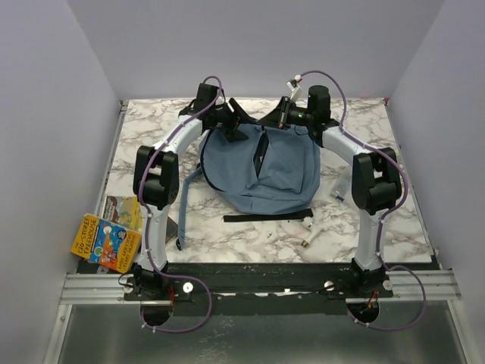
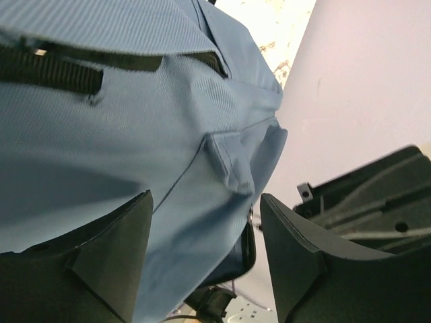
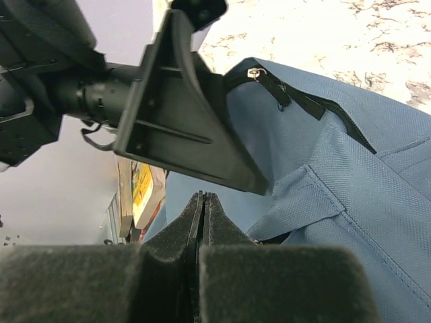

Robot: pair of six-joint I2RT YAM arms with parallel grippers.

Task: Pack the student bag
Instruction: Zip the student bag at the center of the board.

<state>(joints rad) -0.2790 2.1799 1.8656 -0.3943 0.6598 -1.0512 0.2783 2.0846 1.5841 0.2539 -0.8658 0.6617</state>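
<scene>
Your bag [image 1: 261,171] lies in the middle of the table [image 1: 379,136]. Your left gripper [image 2: 205,202] is at the bag's far edge, just left of its middle. Its jaws stand well apart, and blue fabric bulges between them. Your right gripper [image 3: 203,202] is at the middle of the bag's far edge with its jaws pressed together. You can't tell whether any cloth is pinched in them. Books [image 1: 106,236] lie to the bag's near left, and pens [image 1: 307,226] to its near right.
</scene>
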